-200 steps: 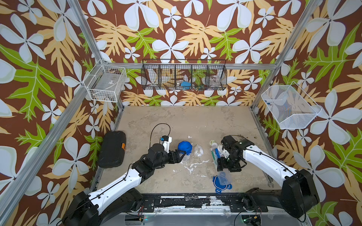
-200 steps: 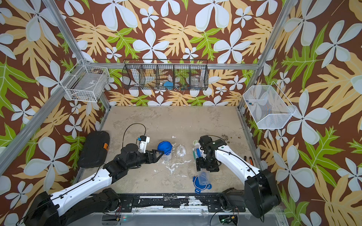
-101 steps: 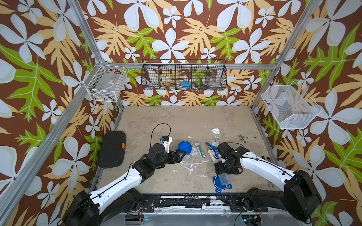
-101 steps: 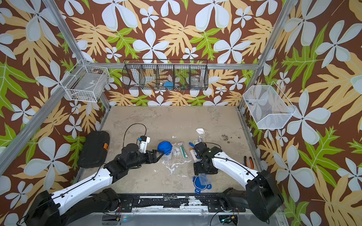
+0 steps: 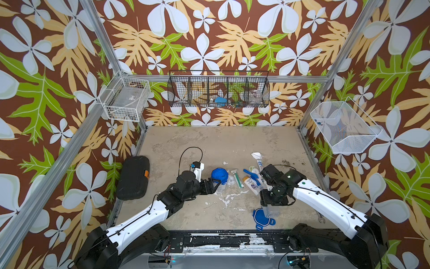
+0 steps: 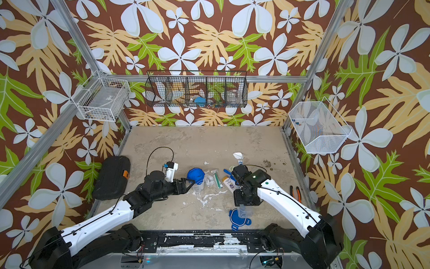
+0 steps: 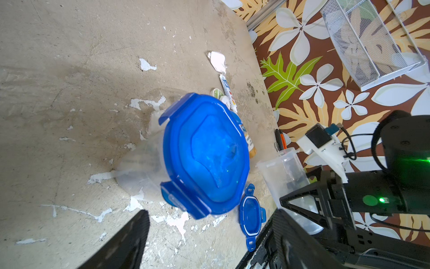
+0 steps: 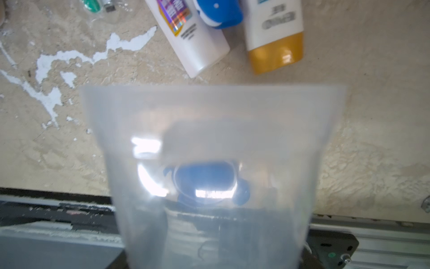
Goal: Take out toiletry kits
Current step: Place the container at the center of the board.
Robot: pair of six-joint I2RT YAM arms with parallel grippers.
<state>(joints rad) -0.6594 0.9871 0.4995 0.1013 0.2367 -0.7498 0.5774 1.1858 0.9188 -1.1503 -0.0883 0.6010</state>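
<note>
Toiletry kit items lie loose on the table: two white bottles with gold caps point(image 5: 250, 184) point(image 8: 274, 30), a blue toothbrush point(image 5: 252, 175), a green item in a thin clear bag point(image 5: 237, 178), a round tin point(image 5: 252, 168) and a small tube point(image 5: 259, 163). My right gripper point(image 5: 271, 201) is shut on an empty clear jar point(image 8: 209, 163) just in front of them; the jar hides its jaws. A second jar stands closed under a blue lid point(image 5: 220, 173) point(image 7: 204, 153). My left gripper point(image 5: 215, 184) is open right beside it, fingers point(image 7: 130, 235) apart.
A loose blue lid point(image 5: 261, 216) lies near the front edge under the held jar. A black case point(image 5: 133, 178) sits at the left edge. Pliers point(image 6: 294, 191) and a wrench point(image 5: 322, 217) lie at the right edge. Wire baskets point(image 5: 217, 89) hang on the walls.
The right gripper has raised the clear jar a little, with bottles, toothbrush and tube spilled on the table. The left arm has not moved.
</note>
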